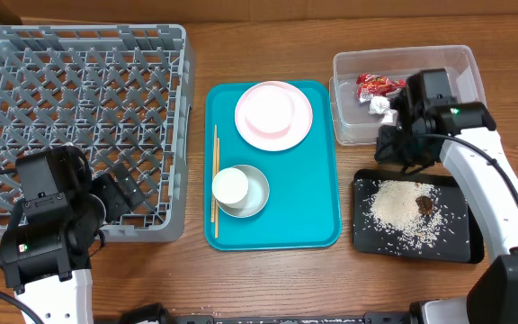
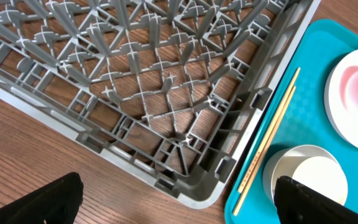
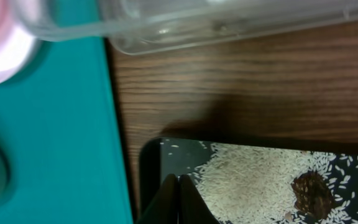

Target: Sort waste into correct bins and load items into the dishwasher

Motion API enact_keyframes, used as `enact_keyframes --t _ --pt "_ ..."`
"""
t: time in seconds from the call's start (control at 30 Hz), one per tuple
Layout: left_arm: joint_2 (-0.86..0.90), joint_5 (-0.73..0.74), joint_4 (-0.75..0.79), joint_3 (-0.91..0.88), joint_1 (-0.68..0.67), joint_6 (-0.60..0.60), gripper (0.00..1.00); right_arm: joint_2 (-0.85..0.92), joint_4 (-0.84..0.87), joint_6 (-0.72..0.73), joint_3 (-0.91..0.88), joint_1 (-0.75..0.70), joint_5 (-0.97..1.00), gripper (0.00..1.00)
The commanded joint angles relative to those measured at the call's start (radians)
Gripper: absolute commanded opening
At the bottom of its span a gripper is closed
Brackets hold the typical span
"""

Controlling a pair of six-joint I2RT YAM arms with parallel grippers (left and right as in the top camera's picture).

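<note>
The grey dish rack (image 1: pixel 79 126) stands at the left, and its corner shows in the left wrist view (image 2: pixel 185 186). My left gripper (image 1: pixel 120 193) (image 2: pixel 179 205) is wide open and empty over that front right corner. On the teal tray (image 1: pixel 317 198) lie a pale pink bowl on a white plate (image 1: pixel 273 114), a white cup (image 1: pixel 232 186) (image 2: pixel 309 177) in a bowl, and chopsticks (image 1: pixel 215 180) (image 2: pixel 269 134). The clear tub (image 1: pixel 403 54) (image 3: pixel 229 25) holds the red wrapper (image 1: pixel 380 85) and the tissue (image 1: pixel 385 108). The black tray (image 1: pixel 362 236) holds rice (image 1: pixel 403 211) (image 3: pixel 253 180) and brown scraps (image 1: pixel 425 205) (image 3: pixel 312 190). My right gripper (image 1: pixel 401 148) (image 3: pixel 179 199) is shut and empty over the black tray's far left edge.
The teal tray (image 3: pixel 55 124) lies just left of the black tray with a strip of wooden table (image 3: pixel 241 93) between tub and tray. The rack sits close to the teal tray's left edge.
</note>
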Motion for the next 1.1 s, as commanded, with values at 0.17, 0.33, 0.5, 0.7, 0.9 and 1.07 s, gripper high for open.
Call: enact_keyframes --t 0.17,0.33,0.5,0.7,0.9,1.07 --pt "0.003 -0.005 0.003 0.013 0.007 0.015 1.0 0.008 0.123 0.148 -0.165 -0.029 0.17 0.04" --pt "0.003 -0.006 0.003 0.013 0.007 0.015 1.0 0.008 0.15 0.241 -0.216 -0.029 0.266 0.04" --pt "0.003 -0.006 0.003 0.013 0.007 0.015 1.0 0.008 0.151 0.321 -0.243 -0.041 0.34 0.04" --pt "0.003 -0.006 0.002 0.013 0.007 0.015 1.0 0.01 0.191 0.343 -0.28 -0.1 0.351 0.04" --pt "0.003 -0.006 -0.001 0.013 0.007 0.015 1.0 0.04 0.239 0.367 -0.284 -0.183 0.356 0.04" --pt "0.003 -0.005 -0.001 0.013 0.007 0.015 1.0 0.058 0.318 0.345 -0.284 -0.194 0.32 0.04"
